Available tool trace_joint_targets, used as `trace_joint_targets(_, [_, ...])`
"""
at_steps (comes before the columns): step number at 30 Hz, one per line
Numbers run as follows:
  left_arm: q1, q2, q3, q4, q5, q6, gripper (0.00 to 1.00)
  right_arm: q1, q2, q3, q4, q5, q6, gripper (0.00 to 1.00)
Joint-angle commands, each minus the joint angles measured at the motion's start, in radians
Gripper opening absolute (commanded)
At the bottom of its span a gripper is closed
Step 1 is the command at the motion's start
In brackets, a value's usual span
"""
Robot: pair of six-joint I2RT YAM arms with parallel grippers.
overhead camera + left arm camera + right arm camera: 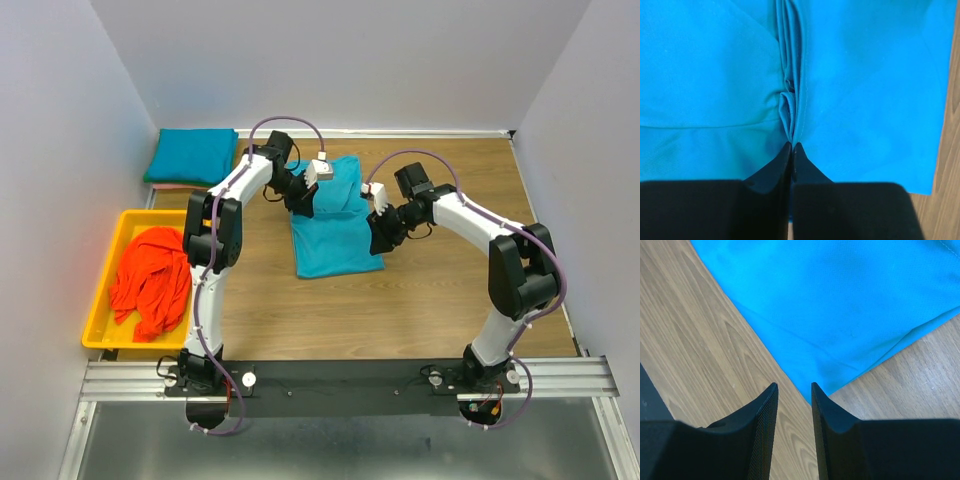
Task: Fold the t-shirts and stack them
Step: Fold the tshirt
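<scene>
A teal-blue t-shirt [335, 240] lies partly folded on the wooden table. My left gripper [302, 198] pinches its left side. In the left wrist view the left gripper [791, 146] is shut, and a pinched ridge of the teal cloth [789, 107] rises from its tips. My right gripper [381, 236] hovers at the shirt's right edge. Seen from the right wrist, the right gripper [792, 386] is open over bare wood, with a corner of the teal t-shirt [840, 315] just past its tips. A folded teal t-shirt [192, 155] lies at the back left. Orange-red t-shirts [150, 280] are heaped in the tray.
The yellow plastic tray [118, 232] stands at the table's left edge. White walls close in the table at the back and on both sides. A metal rail [340, 378] with both arm bases runs along the near edge.
</scene>
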State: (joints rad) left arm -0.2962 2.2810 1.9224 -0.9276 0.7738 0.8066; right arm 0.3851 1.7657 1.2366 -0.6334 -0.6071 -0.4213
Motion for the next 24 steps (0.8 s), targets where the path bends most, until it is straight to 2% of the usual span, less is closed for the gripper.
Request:
trace_joint_targets(1, [-0.004, 0.006, 0.035, -0.074, 0.062, 0.1, 0.03, 0.005, 0.015, 0.023, -0.012, 0.009, -0.02, 0.4])
trace_joint_targets(4, [-0.006, 0.06, 0.09, -0.134, 0.079, 0.183, 0.03, 0.005, 0.02, 0.026, -0.012, 0.006, -0.02, 0.4])
trace_joint_targets(9, [-0.001, 0.129, 0.138, -0.169, 0.053, 0.215, 0.05, 0.005, 0.029, 0.041, -0.012, 0.003, -0.019, 0.4])
trace_joint_targets(12, [0.014, 0.14, 0.136, -0.128, 0.039, 0.187, 0.21, 0.005, 0.031, 0.052, -0.012, 0.004, -0.017, 0.4])
trace_joint_targets(13, [0.025, 0.137, 0.141, -0.104, 0.033, 0.165, 0.31, 0.005, 0.031, 0.06, -0.012, 0.004, -0.014, 0.4])
trace_joint_targets(15, [0.037, 0.118, 0.156, -0.09, 0.033, 0.149, 0.36, 0.005, 0.038, 0.07, -0.012, -0.006, 0.002, 0.4])
trace_joint_targets(16, [0.075, 0.059, 0.193, -0.055, 0.065, 0.093, 0.47, 0.005, 0.052, 0.108, -0.011, -0.037, 0.045, 0.4])
trace_joint_targets(17, [0.075, 0.058, 0.194, -0.044, 0.065, 0.092, 0.47, 0.005, 0.052, 0.109, -0.011, -0.037, 0.046, 0.4])
trace_joint_targets(19, [0.107, -0.022, 0.176, -0.016, 0.113, 0.013, 0.56, 0.003, 0.078, 0.165, -0.011, -0.084, 0.096, 0.39])
trace_joint_targets(20, [0.117, -0.055, 0.117, 0.025, 0.13, -0.013, 0.63, 0.001, 0.09, 0.185, -0.009, -0.1, 0.114, 0.39])
trace_joint_targets(22, [0.127, -0.169, 0.02, 0.084, 0.168, -0.113, 0.67, 0.001, 0.133, 0.254, -0.005, -0.149, 0.177, 0.38])
trace_joint_targets(24, [0.124, -0.286, -0.162, 0.192, 0.218, -0.231, 0.68, 0.001, 0.17, 0.299, 0.006, -0.198, 0.243, 0.37])
